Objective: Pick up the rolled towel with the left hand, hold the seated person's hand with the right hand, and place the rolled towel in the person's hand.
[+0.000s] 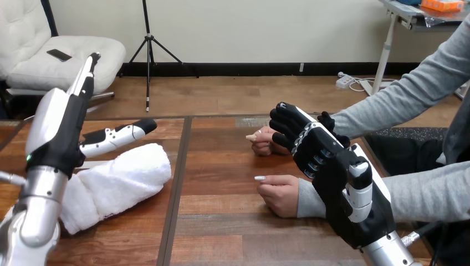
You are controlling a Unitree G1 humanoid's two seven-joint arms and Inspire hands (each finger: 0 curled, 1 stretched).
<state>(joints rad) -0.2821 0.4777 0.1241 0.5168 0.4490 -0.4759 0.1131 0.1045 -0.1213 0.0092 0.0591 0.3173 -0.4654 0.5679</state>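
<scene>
On the left of the brown wooden table (233,221), the white rolled terry towel (119,180) lies, probably soft, light and squashy; the left hand (55,133), fingers straight and spread, should wrap its thick middle.

Towel (119,185) lies lower left on table (233,227), left hand (55,136) over it. Right of centre: person's upper hand (263,142), lower hand (280,194), with right hand (332,166) just right of both.
</scene>
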